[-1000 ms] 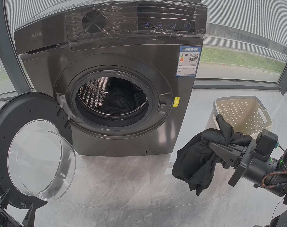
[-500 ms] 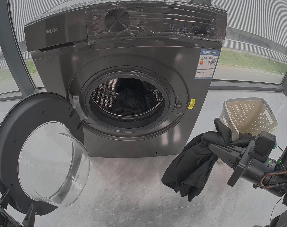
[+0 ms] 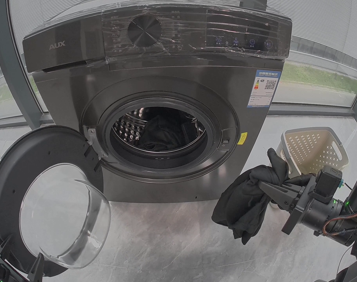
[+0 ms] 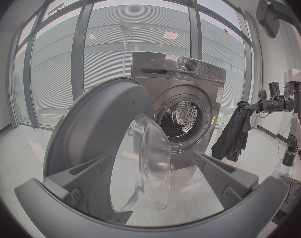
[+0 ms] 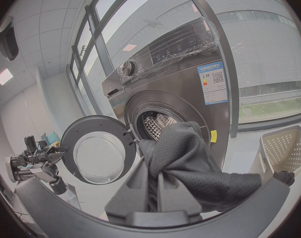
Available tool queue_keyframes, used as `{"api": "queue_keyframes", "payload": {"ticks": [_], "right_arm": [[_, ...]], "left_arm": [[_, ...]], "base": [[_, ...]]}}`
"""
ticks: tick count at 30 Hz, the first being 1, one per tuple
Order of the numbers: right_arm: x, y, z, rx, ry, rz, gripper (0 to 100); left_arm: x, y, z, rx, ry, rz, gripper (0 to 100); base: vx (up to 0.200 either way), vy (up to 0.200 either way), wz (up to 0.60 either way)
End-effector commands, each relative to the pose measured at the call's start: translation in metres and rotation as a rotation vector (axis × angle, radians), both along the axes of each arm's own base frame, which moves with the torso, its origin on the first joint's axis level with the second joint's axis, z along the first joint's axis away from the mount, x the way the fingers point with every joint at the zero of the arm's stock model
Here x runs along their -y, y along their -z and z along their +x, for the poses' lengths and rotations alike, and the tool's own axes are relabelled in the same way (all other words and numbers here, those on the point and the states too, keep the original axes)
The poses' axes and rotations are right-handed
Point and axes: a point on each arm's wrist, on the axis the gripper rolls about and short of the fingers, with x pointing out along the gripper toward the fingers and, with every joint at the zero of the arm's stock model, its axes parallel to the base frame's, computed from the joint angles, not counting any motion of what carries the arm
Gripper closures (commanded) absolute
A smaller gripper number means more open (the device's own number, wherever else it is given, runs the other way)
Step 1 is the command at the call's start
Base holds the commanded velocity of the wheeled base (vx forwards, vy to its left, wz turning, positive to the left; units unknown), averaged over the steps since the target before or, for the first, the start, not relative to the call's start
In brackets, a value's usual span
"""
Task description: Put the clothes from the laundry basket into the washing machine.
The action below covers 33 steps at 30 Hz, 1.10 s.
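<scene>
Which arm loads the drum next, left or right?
Right. The right gripper is shut on the black garment, close to the open washing machine. The left gripper is open, low beside the door, empty.

Bright daylight from the windows (image 3: 327, 24), glare on the washing machine (image 3: 68, 94), fisheye-curved edges in wrist views
</scene>
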Motion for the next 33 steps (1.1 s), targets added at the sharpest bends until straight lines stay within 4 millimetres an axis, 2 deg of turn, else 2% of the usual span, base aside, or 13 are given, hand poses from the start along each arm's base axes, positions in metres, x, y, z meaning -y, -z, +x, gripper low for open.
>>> {"api": "queue_keyframes", "payload": {"ticks": [1,9,13,17,19,20,21,23,24,26,29,33], "right_arm": [[0.001,0.002,-0.001,-0.007,-0.001,-0.006,100],[-0.004,0.004,-0.004,-0.015,-0.050,-0.011,100],[-0.018,0.017,0.002,-0.104,-0.090,-0.006,100],[-0.029,0.017,0.002,-0.097,-0.125,0.012,100],[-0.033,0.016,0.000,-0.089,-0.144,0.028,100],[-0.036,0.016,-0.002,-0.085,-0.161,0.041,100],[-0.039,0.014,-0.005,-0.080,-0.180,0.054,100],[-0.043,0.011,-0.007,-0.071,-0.199,0.076,100],[-0.050,0.006,-0.006,-0.067,-0.212,0.103,100],[-0.059,0.005,-0.003,-0.088,-0.217,0.131,100],[-0.069,0.004,0.008,-0.101,-0.205,0.153,100],[-0.083,0.004,0.025,-0.092,-0.183,0.162,100]], "left_arm": [[0.000,0.005,0.000,0.003,-0.001,0.001,0],[0.000,0.005,0.000,0.000,-0.016,0.011,0],[0.000,0.005,0.000,0.003,-0.009,0.020,0],[0.000,0.004,0.000,0.014,0.002,0.036,0],[0.001,-0.021,-0.007,0.140,0.054,0.010,0],[0.001,-0.044,-0.016,0.241,0.105,-0.003,0],[0.001,-0.059,-0.024,0.299,0.145,0.000,0],[0.002,-0.068,-0.030,0.331,0.204,0.012,0],[0.005,-0.076,-0.022,0.261,0.322,0.031,0],[0.010,-0.081,-0.005,0.149,0.438,0.030,0],[0.013,-0.086,0.022,0.022,0.505,0.037,0],[0.018,-0.093,0.050,-0.026,0.554,0.062,0]], "base": [[0.000,0.000,0.00],[0.000,0.000,0.00],[0.000,0.000,0.00],[0.000,0.000,0.00],[0.000,0.000,0.00],[0.000,0.000,0.00],[0.000,0.000,0.00],[0.000,0.000,0.00],[0.000,0.000,0.00],[0.000,0.000,0.00],[0.000,0.000,0.00],[0.000,0.000,0.00]]}}
